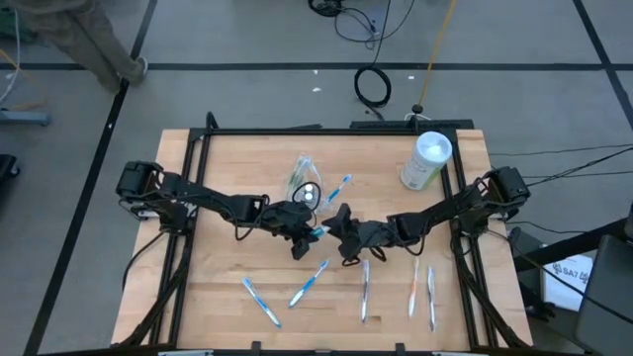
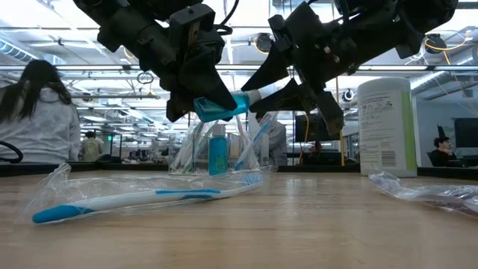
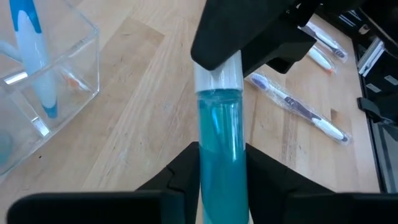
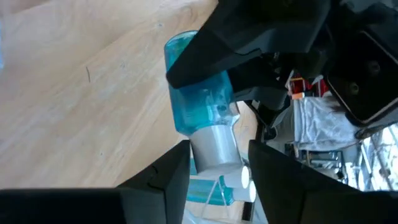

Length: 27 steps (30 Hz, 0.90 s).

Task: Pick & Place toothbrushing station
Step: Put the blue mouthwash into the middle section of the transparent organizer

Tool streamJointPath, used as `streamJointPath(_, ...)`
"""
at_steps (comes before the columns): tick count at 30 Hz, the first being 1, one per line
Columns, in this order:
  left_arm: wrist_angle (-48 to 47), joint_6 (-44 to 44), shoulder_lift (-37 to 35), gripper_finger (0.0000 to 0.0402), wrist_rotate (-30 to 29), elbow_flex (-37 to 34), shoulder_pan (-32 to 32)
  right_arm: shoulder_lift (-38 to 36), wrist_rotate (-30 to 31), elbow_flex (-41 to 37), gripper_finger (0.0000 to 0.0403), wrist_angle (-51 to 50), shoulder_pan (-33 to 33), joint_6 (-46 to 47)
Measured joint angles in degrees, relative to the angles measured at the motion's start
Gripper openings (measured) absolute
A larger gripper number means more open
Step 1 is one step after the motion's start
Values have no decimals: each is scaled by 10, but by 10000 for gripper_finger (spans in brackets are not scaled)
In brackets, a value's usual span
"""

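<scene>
Passing a blue tube [image 2: 222, 106] between arms above mid-table: left gripper [image 3: 222, 167] clamps its blue body, while right gripper [image 4: 217, 158] has fingers spread around the white cap. Clear station [image 1: 305, 190] stands just behind. Next, likely: right arm withdraws, left carries the tube to the station.

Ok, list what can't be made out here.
- Tube: high view, mostly hidden between left tool and right tool.
- Container: left wrist view, cut off by the picture's edge.
- Container's contents: low view, blurred behind the tube.
- Canister label: low view, print too small.
</scene>
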Motion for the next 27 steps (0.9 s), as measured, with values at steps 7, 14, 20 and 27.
streamJointPath(7, 3, 20, 0, 103, -6, 0, 3, -11, 50, 0, 184, -12, 6, 66)
streamJointPath(14, -3, 75, -22, 99, -5, 0, 29, -82, 78, 0, 181, -127, 20, 181)
streamJointPath(20, -23, 159, -89, 99, -5, -1, 62, -193, 77, -17, 174, -175, 32, 334)
streamJointPath(27, -39, 273, -198, 99, -6, 0, 108, -325, 62, -101, 175, -91, 19, 443)
